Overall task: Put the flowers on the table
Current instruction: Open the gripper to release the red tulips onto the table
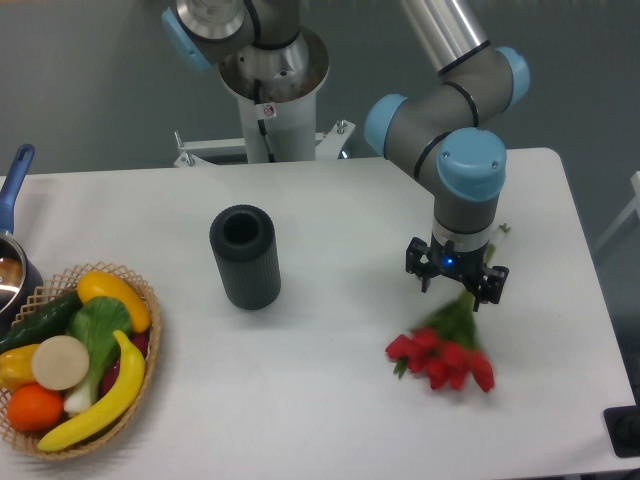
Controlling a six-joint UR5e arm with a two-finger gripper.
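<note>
At the far left edge of the white table [330,420], a dark pot with a blue handle [14,180] is partly cut off. Beside it sits a round woven wicker basket [150,330], rough and open in weave, holding smooth glossy toy produce: a yellow banana, an orange, a green cucumber and leafy greens. Further right stands an upright black cylinder [244,256] with a ribbed, matte wall and a hollow top.

Right of centre, the flowers [442,358] are still dropping onto the table: a bunch of red tulip buds fanned toward the viewer, with green stems and leaves running back under the tool [456,280]. The tool hangs just above the stem end, its two black fingers spread apart and gripping nothing, as far as can be seen.

The placing looks almost done. The remaining step is probably withdrawal, best done by lifting straight up with the fingers kept wide, so that no leaf or stem catches and drags the light bunch across the smooth surface.
</note>
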